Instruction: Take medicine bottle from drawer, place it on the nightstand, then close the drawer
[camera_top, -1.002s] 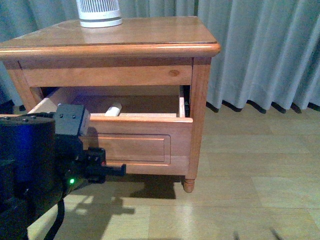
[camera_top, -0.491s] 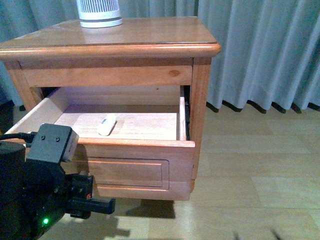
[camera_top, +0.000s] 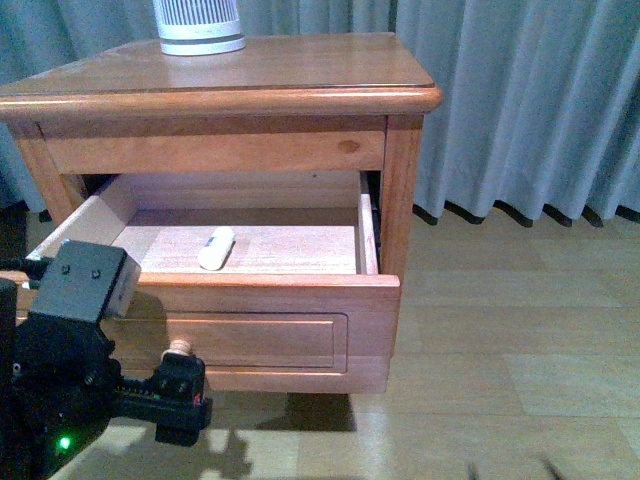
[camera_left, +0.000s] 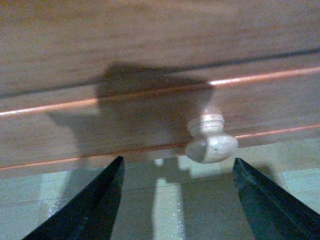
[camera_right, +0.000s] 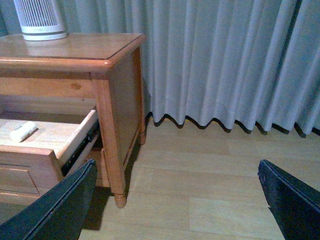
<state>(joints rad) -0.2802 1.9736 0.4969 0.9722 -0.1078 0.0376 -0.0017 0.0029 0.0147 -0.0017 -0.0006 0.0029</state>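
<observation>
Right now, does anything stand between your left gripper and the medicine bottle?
Yes, the front panel of the drawer. The left gripper sits low outside it, open, by the knob. The medicine bottle lies on the drawer floor behind that panel. From above, nothing visible covers the bottle.

There is one nightstand (camera_top: 300, 98) with one drawer (camera_top: 260, 340). One round knob (camera_left: 211, 142) shows. There is one medicine bottle (camera_top: 216, 248), one white ribbed cylinder (camera_top: 198, 25) and one pleated curtain (camera_top: 520, 100). Two grippers show, the left gripper (camera_left: 177, 160) and the right gripper (camera_right: 176, 162), each with two dark fingers.
</observation>
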